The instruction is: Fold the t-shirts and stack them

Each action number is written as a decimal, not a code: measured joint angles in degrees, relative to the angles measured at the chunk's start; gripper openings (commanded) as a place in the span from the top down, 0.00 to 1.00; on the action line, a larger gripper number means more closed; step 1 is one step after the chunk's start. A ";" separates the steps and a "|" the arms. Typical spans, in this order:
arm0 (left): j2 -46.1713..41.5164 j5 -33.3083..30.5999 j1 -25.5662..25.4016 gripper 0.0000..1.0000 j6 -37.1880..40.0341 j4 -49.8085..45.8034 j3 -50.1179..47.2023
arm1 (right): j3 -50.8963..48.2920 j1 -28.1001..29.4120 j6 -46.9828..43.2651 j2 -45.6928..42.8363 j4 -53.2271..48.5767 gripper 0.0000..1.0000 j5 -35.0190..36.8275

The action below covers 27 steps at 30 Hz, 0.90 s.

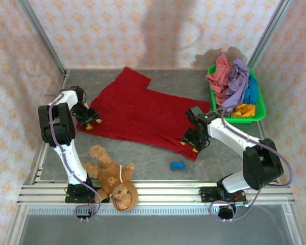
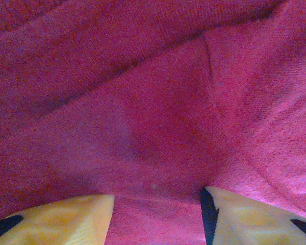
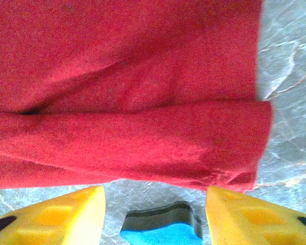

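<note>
Item one: dark red t-shirt (image 1: 137, 112), the largest, spread open and rumpled on the table (image 1: 158, 163) in front of me, its near right edge doubled over on itself. Items two to five: salmon pink t-shirt (image 1: 220, 74), lavender t-shirt (image 1: 237, 81), teal blue t-shirt (image 1: 252, 91) and orange-yellow t-shirt (image 1: 245, 111), heaped unfolded in the green basket (image 1: 261, 104) at my far right.

overhead wide; wrists close over t-shirt (image 1: 137, 109)
</note>
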 measured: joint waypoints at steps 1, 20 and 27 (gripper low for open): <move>0.09 -0.02 0.00 0.47 0.20 -0.24 0.17 | -0.98 -0.39 0.24 -1.14 -0.17 0.48 0.35; 0.94 -0.09 0.02 0.46 0.61 -1.46 1.29 | -6.95 -4.11 1.49 -3.28 0.55 0.57 -0.61; 0.94 -0.07 0.02 0.46 0.61 -1.46 1.27 | -9.16 -5.73 1.49 -2.49 2.54 0.64 -3.08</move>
